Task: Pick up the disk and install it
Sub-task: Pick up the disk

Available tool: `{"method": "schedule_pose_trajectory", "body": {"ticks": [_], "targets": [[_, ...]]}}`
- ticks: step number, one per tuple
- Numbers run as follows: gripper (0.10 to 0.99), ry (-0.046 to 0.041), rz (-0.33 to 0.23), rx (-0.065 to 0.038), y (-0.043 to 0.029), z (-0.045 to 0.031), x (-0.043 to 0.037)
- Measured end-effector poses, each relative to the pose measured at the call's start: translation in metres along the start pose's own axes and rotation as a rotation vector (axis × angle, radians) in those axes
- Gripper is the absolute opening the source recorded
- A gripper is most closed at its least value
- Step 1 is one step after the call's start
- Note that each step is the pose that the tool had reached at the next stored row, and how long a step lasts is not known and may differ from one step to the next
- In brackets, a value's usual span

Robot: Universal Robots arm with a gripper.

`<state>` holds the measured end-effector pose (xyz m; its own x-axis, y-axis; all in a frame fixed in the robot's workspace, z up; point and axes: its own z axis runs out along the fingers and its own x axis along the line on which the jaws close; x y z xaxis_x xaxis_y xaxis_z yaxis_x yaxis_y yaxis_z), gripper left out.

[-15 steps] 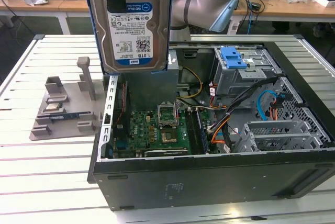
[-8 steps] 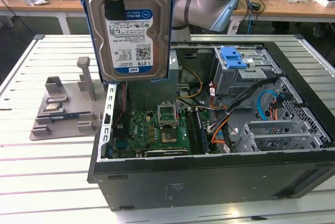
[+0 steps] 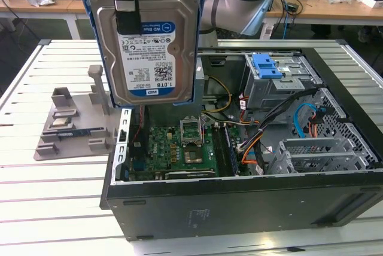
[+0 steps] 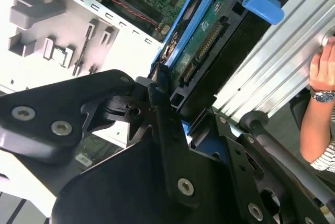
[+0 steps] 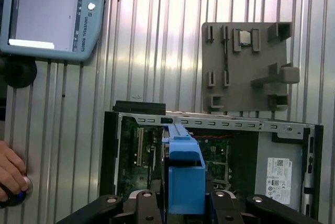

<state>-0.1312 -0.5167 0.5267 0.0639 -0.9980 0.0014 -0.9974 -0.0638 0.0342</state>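
The disk (image 3: 146, 46), silver-grey with a blue-and-white label and blue side rails, hangs upright in the air above the open computer case (image 3: 239, 208), over the end on the exterior view's left. My gripper (image 3: 127, 11) is shut on it from above, one black finger lying across the label. In the second wrist view the black fingers (image 4: 157, 98) clamp the disk (image 4: 204, 41) at its connector end. In the first wrist view the disk's blue rail (image 5: 184, 177) stands edge-on between the gripper's fingers (image 5: 183, 205), over the case's motherboard.
A grey metal drive cage with a blue bracket (image 3: 266, 64) sits at the case's far side. A grey fixture block (image 3: 72, 124) lies on the slatted table beside the case. A teach pendant (image 5: 52, 14) and a person's hand (image 5: 10, 174) are at the table's edge.
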Motion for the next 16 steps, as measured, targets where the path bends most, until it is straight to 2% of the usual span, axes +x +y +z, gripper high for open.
{"method": "schedule_pose_trajectory", "body": {"ticks": [7, 9, 16], "targets": [[0.365, 0.0000, 0.000, 0.000, 0.0008, 0.0003, 0.0134], [0.365, 0.0000, 0.000, 0.000, 0.0019, 0.0008, 0.0305], [0.365, -0.0007, 0.000, 0.000, 0.0025, 0.0021, 0.0390]]}}
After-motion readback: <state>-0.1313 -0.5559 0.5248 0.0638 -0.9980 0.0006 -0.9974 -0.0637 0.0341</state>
